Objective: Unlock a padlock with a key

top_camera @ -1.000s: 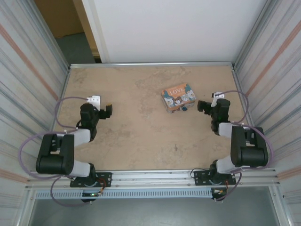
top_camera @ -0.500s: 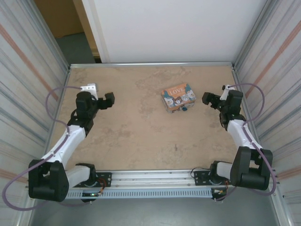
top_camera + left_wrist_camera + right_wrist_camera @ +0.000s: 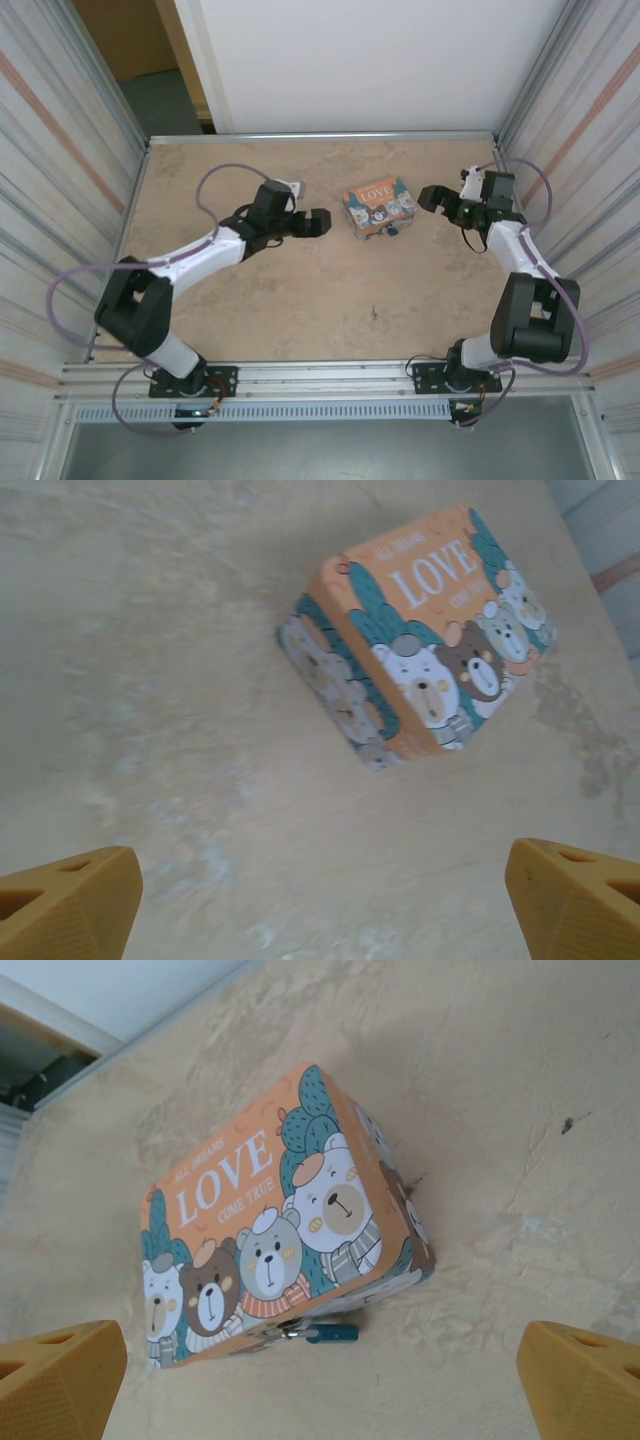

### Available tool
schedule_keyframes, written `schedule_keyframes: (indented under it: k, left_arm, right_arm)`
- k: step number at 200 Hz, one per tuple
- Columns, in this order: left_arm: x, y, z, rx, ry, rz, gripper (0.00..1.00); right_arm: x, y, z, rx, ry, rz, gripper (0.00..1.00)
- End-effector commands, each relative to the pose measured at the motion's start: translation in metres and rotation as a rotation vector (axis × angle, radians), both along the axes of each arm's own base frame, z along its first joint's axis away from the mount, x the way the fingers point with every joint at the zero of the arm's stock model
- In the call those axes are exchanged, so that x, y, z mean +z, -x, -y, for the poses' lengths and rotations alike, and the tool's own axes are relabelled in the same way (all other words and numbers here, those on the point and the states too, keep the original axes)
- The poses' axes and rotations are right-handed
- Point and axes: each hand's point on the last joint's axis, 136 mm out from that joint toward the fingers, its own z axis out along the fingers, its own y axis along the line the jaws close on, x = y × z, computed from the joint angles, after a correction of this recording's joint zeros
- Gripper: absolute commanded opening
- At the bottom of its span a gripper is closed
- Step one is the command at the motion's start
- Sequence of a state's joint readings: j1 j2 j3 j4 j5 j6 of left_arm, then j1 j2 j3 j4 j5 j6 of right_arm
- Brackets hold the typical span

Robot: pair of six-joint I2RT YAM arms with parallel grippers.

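Observation:
The tiny blue padlock (image 3: 335, 1333) hangs by its silvery shackle from the clasp on the near side of the orange "LOVE" tin (image 3: 260, 1230); from above it is a blue speck (image 3: 393, 230) under the tin (image 3: 379, 207). The key (image 3: 374, 314) lies as a small dark sliver on the bare table, well nearer than the tin. My left gripper (image 3: 318, 222) hovers just left of the tin, open, nothing between its fingers (image 3: 65, 905); the tin (image 3: 420, 640) lies ahead of it. My right gripper (image 3: 435, 197) sits just right of the tin, open and empty (image 3: 320, 1385).
The tan table (image 3: 250, 300) is walled by ribbed metal panels on the left (image 3: 60, 200) and right (image 3: 580, 150), with a white wall behind. Purple cables loop off both arms. A metal rail (image 3: 330, 385) runs along the near edge.
My left arm has stretched from the table's left side across to just beside the tin. The right gripper has shifted back and slightly left toward the tin. Tin, padlock and key have not moved.

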State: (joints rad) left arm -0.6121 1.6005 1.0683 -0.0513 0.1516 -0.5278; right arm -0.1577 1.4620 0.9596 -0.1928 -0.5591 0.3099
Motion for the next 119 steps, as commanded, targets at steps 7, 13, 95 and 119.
schedule_keyframes:
  k: [7,13,95,119]
  left_arm:
    - [-0.001,-0.007,0.031,0.006,0.123,-0.126,0.90]
    - [-0.002,-0.009,0.036,0.003,0.142,-0.142,0.89]
    - [-0.037,-0.034,0.094,-0.013,0.308,-0.321,0.81]
    - [-0.041,-0.040,0.106,-0.028,0.331,-0.339,0.79]
  right_arm:
    - [-0.008,-0.008,-0.006,0.041,-0.048,-0.070,0.99]
    - [-0.011,-0.011,-0.006,0.045,-0.045,-0.083,0.99]
    - [-0.045,-0.047,-0.042,0.182,-0.047,-0.167,1.00]
    - [-0.052,-0.054,-0.052,0.229,-0.043,-0.185,0.99]
